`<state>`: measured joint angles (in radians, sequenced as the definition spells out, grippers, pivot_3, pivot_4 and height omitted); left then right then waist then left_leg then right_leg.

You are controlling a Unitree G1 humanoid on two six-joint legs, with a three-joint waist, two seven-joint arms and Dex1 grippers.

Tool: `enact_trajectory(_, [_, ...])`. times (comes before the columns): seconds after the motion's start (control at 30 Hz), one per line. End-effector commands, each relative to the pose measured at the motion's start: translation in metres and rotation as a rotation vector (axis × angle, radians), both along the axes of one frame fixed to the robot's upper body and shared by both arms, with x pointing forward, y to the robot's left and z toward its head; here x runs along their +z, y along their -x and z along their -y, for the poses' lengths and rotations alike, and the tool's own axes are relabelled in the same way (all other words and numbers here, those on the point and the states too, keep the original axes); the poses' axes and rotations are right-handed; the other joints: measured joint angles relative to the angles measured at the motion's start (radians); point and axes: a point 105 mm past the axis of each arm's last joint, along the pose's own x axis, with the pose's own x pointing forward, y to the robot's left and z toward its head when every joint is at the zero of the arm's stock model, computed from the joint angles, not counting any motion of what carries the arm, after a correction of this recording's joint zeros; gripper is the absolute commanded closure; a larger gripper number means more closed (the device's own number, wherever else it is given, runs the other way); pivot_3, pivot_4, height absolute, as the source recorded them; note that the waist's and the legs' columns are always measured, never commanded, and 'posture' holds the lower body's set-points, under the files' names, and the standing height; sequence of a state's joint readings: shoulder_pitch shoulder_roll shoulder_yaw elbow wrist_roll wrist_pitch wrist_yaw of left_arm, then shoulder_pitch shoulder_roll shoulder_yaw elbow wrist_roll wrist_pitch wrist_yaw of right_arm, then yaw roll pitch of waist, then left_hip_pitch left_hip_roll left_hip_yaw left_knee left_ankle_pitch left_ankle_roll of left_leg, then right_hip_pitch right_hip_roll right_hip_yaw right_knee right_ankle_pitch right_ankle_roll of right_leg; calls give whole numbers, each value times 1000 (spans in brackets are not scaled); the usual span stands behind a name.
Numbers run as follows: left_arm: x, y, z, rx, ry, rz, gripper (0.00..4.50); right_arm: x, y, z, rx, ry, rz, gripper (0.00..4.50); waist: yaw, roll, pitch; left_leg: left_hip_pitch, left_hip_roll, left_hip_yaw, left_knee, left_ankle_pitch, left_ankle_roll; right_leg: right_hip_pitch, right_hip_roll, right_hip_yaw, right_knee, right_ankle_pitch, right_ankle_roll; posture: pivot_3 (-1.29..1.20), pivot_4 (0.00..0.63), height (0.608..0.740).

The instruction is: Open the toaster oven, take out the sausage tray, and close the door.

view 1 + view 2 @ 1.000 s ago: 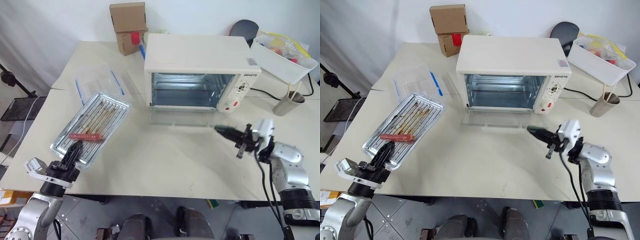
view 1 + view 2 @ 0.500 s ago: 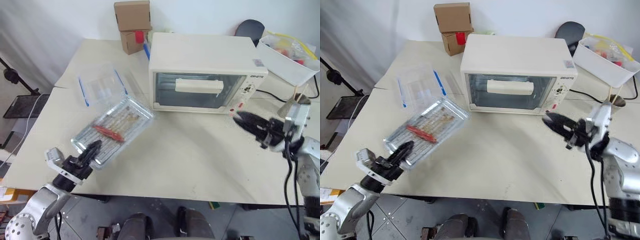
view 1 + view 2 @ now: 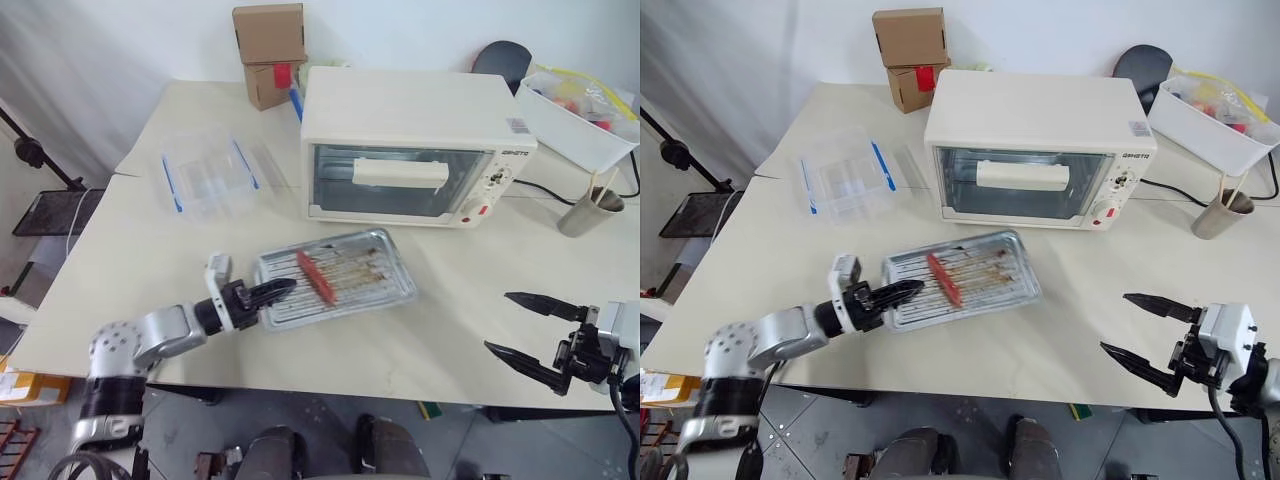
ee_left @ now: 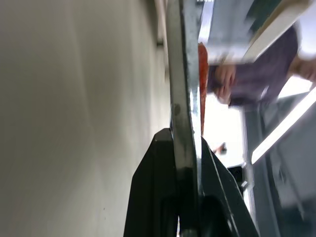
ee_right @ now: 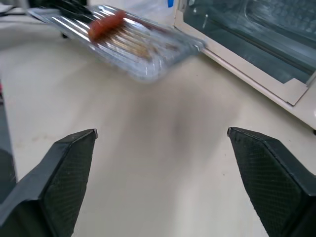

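Observation:
The cream-white toaster oven (image 3: 418, 150) stands at the back of the table, and its glass door (image 3: 398, 185) is closed with the bar handle (image 3: 400, 172) across the front. In front of the oven is the silver sausage tray (image 3: 335, 277), carrying one red sausage (image 3: 316, 276). My left gripper (image 3: 270, 291) is shut on the tray's left rim, which runs between its fingers (image 4: 158, 197) in the left wrist view. My right gripper (image 3: 525, 325) is open and empty near the table's front right edge, well apart from the tray (image 5: 133, 42).
A clear plastic container with blue clips (image 3: 205, 175) lies left of the oven. Cardboard boxes (image 3: 268, 40) stand behind it. At the back right are a white bin (image 3: 580, 115) and a metal cup (image 3: 585, 212), with a black cable running along the table.
The oven door went from open to closed. My left gripper carried the tray rightward to the front of the oven. My right gripper opened wide and drew back toward the table's front edge.

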<state>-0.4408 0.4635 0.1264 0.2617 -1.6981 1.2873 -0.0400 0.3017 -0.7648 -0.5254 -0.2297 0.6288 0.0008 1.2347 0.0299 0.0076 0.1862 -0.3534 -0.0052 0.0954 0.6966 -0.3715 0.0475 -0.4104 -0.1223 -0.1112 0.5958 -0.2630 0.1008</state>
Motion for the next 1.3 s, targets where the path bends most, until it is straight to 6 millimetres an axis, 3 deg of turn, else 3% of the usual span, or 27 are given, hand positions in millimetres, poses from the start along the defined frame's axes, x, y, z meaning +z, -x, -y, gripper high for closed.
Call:
enact_trajectory(0.03, [-7,-4,20,-90,-39,5,4500,10,10,-4,28,24,33,32,1,0,0,0,0,0,0,0,0,0,2,0,-1,0,0,0,150,740])
enact_trajectory(0.2, [-9,-27,42,-133,-100,37,4500,7,22,-8,31,20,8,32,20,0,0,0,1,1,0,0,0,1,4,4,-4,2,3,0,150,740])
enact_trajectory(0.33, [-16,-32,50,-181,-160,44,4500,2,27,-11,30,17,-13,32,23,1,-1,1,1,2,0,-2,-5,1,4,5,-5,2,3,0,150,740])
enact_trajectory(0.57, [-23,-30,48,-210,-193,51,2566,-2,24,-15,39,18,-19,0,18,2,-1,1,2,2,0,-3,-5,1,3,6,-5,2,3,0,150,740])
enact_trajectory(0.73, [-22,-26,23,-170,-273,130,1141,-2,18,-18,62,16,-16,0,11,2,-1,1,2,2,0,-2,-4,0,-5,4,-5,1,2,0,150,740])
enact_trajectory(0.87, [-7,-13,-21,-108,-418,492,88,-1,12,-19,83,15,-12,0,-27,2,-1,3,3,3,-4,-3,-7,-1,-4,5,-2,1,1,0,150,740])
enact_trajectory(1.1, [1,24,-82,-170,-691,1095,40,3,0,-20,117,3,-2,0,-30,3,0,8,3,5,-11,-2,-11,-1,-7,5,-5,-2,-3,0,150,740])
enact_trajectory(1.3, [15,32,-97,-157,-764,1357,40,14,-8,-29,184,-13,21,0,-2,4,0,-1,2,2,-12,-1,-10,-9,-11,2,-6,-2,-3,0,150,740])
